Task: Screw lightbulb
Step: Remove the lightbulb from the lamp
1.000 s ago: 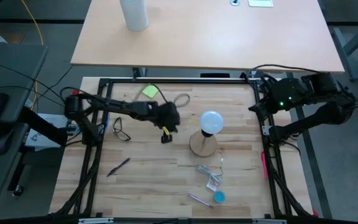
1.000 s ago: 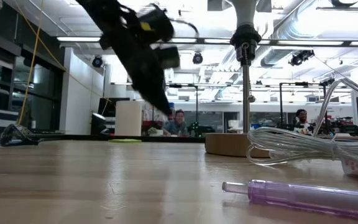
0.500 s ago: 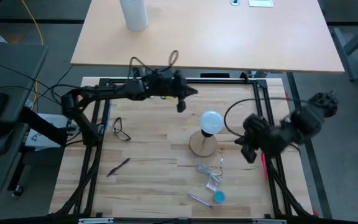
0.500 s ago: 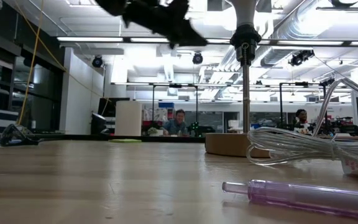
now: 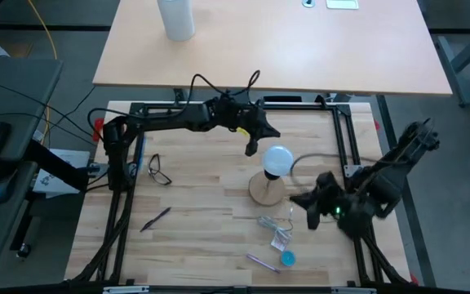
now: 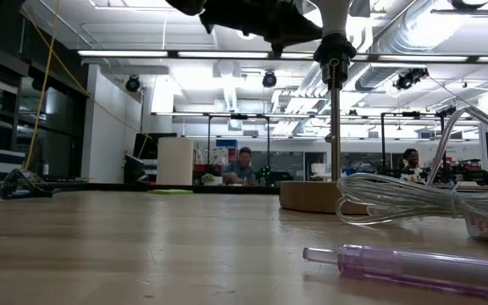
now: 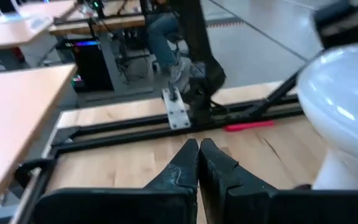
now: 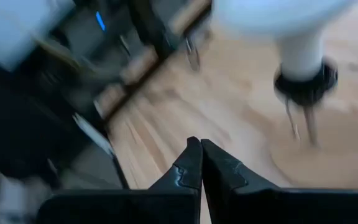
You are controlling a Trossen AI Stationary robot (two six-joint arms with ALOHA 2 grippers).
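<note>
The white lightbulb (image 5: 278, 159) stands upright with its screw base in the black socket (image 8: 306, 81), which sits on a thin stem above the round wooden disc (image 5: 261, 192). My left gripper (image 5: 250, 149) hangs shut in the air just left of the globe, a little toward the far side; the left wrist view shows the lightbulb (image 7: 347, 93) beside the shut fingers (image 7: 199, 152). My right gripper (image 5: 294, 201) is shut and hovers right of the disc, pointing toward it. In the right wrist view its tips (image 8: 197, 146) stand short of the socket.
Glasses (image 5: 160, 171) and a black pen (image 5: 155, 219) lie at the left. A coiled clear cable (image 5: 276, 227), a purple pen (image 5: 261, 261) and a blue cap (image 5: 287, 258) lie near the disc's front. A white cylinder (image 5: 176, 18) stands on the far table.
My left gripper has risen and gone toward the table's right, tipping up to nearly level, and now stands beside the lightbulb's globe. My right arm has swung from the far right corner toward the near edge and down, with its gripper now close to the wooden disc. Both stayed shut.
</note>
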